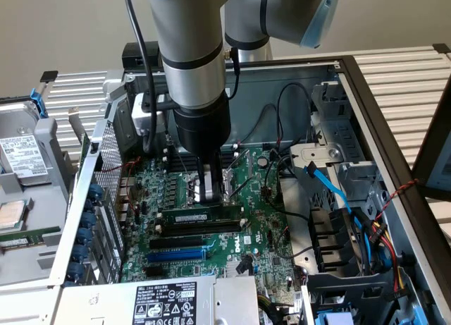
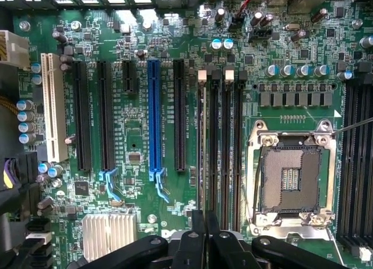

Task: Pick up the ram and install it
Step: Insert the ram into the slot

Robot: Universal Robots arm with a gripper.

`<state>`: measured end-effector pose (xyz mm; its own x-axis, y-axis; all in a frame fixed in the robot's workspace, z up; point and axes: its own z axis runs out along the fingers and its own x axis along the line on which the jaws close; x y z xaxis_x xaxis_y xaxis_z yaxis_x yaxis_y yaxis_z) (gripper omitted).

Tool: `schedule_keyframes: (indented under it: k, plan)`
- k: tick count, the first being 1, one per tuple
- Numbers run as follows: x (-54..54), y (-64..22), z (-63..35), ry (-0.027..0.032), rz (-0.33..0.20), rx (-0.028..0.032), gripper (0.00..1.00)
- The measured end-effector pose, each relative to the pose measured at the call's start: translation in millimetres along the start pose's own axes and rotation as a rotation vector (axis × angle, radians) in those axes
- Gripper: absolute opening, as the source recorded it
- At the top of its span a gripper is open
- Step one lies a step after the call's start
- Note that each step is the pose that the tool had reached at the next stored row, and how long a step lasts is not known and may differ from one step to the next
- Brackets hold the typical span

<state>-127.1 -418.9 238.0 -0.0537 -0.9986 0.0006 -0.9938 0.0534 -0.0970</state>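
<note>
The ram (image 1: 201, 218) stands on edge in a memory slot near the middle of the motherboard (image 1: 261, 226), between the black expansion slot (image 2: 179, 114) and the CPU socket (image 2: 289, 178). The gripper (image 2: 206, 221) sits directly over it, fingers drawn almost together. The stick's top edge runs in between them, so we judge it pinched, not released. We treat seating as the step in hand. For a good seat we keep the stick upright and parallel to the neighbouring slots (image 2: 214, 140), press straight down with even load along its length, and avoid side force that could bend it or miss the white latch (image 2: 202, 76)
</note>
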Motion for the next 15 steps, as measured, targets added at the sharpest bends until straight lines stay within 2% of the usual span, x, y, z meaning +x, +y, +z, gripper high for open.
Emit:
schedule_keyframes:
  k: [15]
  plan:
    - [-0.2, 0.8, 1.7, -0.0028, -0.004, -0.0003, 0.12]
